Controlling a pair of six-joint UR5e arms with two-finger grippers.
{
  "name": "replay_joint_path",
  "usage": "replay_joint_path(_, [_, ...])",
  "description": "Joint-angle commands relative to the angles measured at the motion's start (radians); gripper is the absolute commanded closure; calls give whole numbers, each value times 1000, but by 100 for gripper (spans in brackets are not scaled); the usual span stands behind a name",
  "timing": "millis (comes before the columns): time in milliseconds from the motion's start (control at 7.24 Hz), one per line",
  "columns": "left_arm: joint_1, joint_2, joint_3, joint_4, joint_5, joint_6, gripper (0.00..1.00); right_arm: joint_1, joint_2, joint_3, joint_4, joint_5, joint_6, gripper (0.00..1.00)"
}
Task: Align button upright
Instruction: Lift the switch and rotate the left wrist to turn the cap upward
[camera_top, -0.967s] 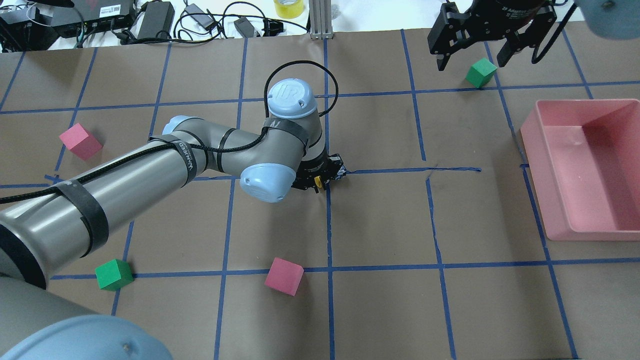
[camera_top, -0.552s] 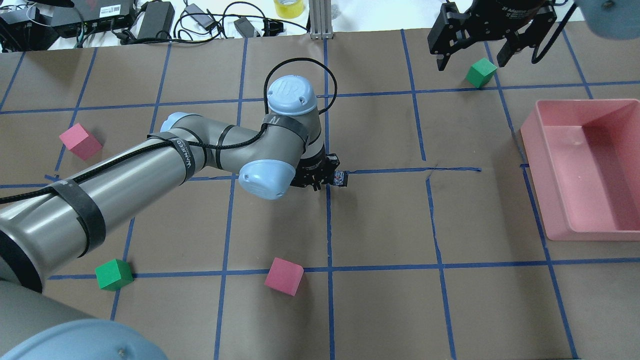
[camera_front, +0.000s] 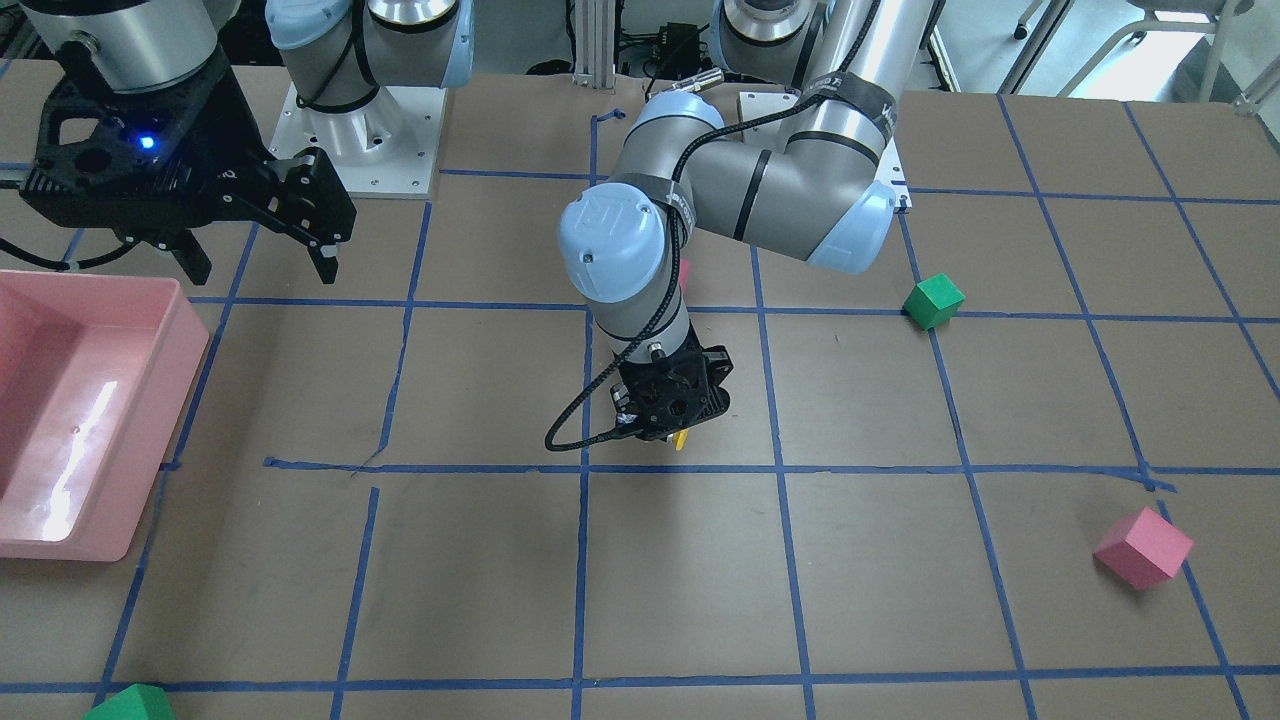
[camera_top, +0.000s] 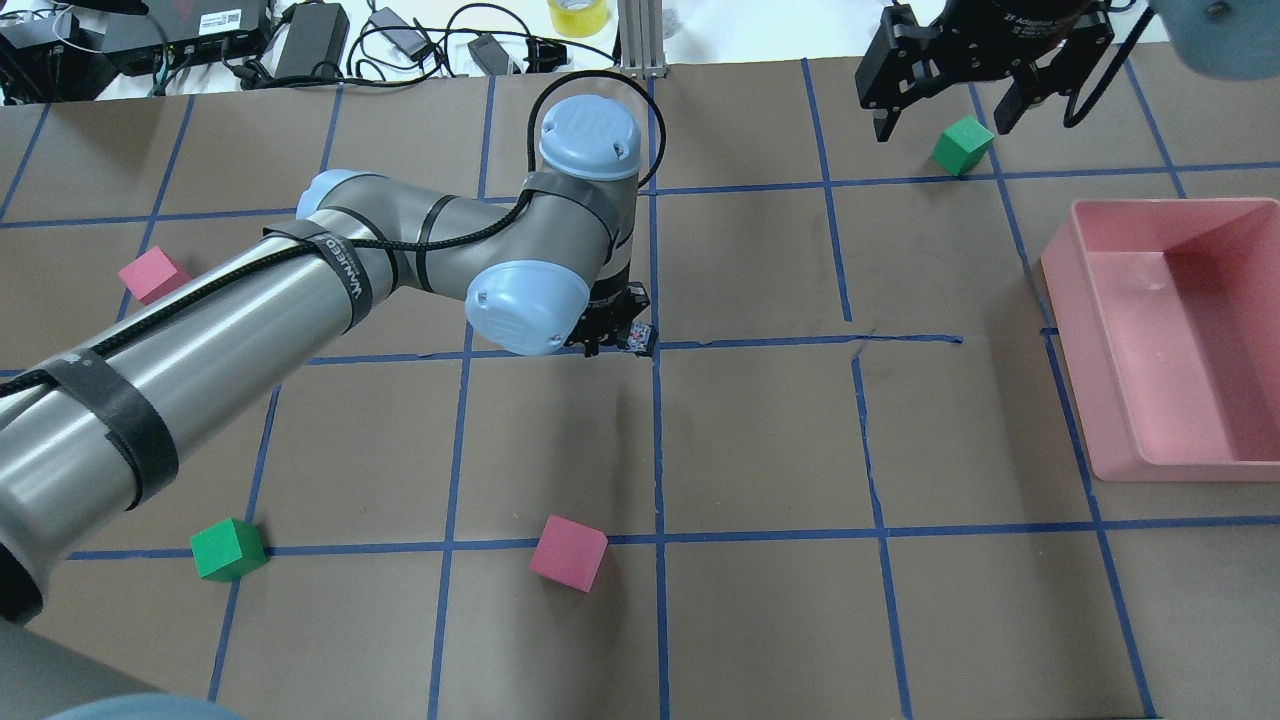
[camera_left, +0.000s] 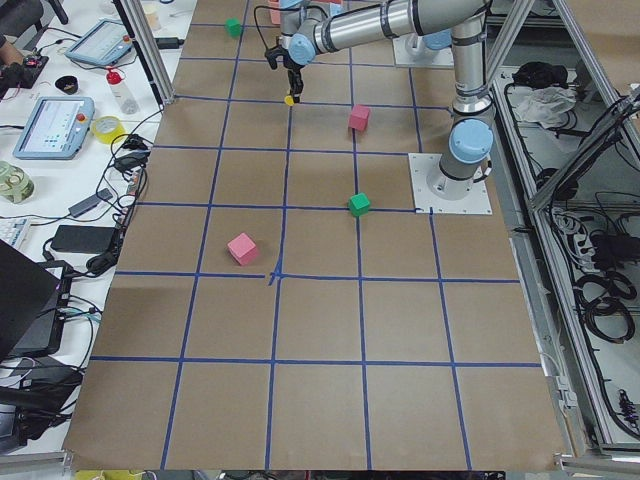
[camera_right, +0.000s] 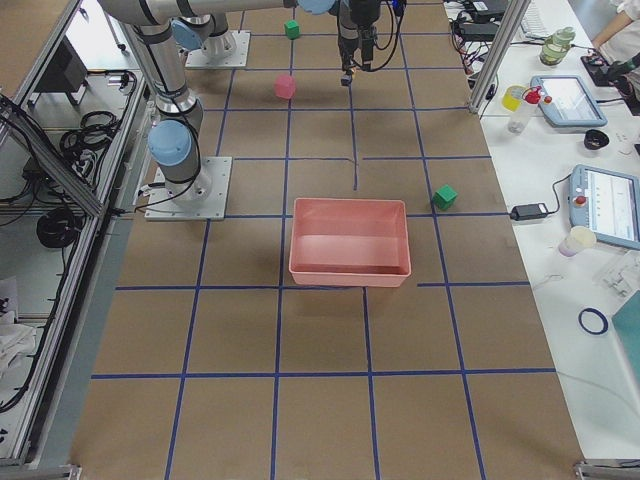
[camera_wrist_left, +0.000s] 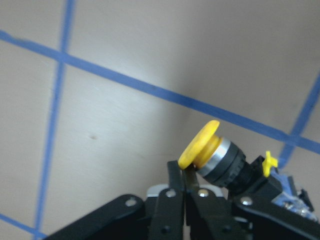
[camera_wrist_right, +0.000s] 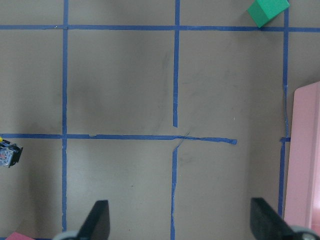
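While it clamps the tilted button (camera_wrist_left: 212, 152) at mid-table, the left gripper (camera_front: 672, 428) has shifted left and farther; the right gripper (camera_top: 945, 100) hangs spread, empty. Two pink cubes (camera_top: 568, 552), two green cubes (camera_top: 228, 549), one pink bin (camera_top: 1075, 330).

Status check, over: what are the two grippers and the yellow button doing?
Left gripper shut on button, cap tilted. Right gripper open, far off. Nothing blocking.
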Motion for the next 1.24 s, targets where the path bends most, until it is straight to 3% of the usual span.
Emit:
replay_joint_path(0, [-52,3,-1,9,210,31,100,0,0,0,0,0,0,0])
replay_joint_path(138, [-77,-7,-4,67,303,36,100,0,0,0,2,0,0,0])
replay_joint_path(552, [-134,-34,-96,320,436,39,100,0,0,0,2,0,0,0])
replay_joint_path(690, [-137,-43,-103,337,439,39,100,0,0,0,-2,8,-3,0])
replay_joint_path(1105, [-166,-97,-129,334,596,39,100,-3,0,0,-11,2,-15,0])
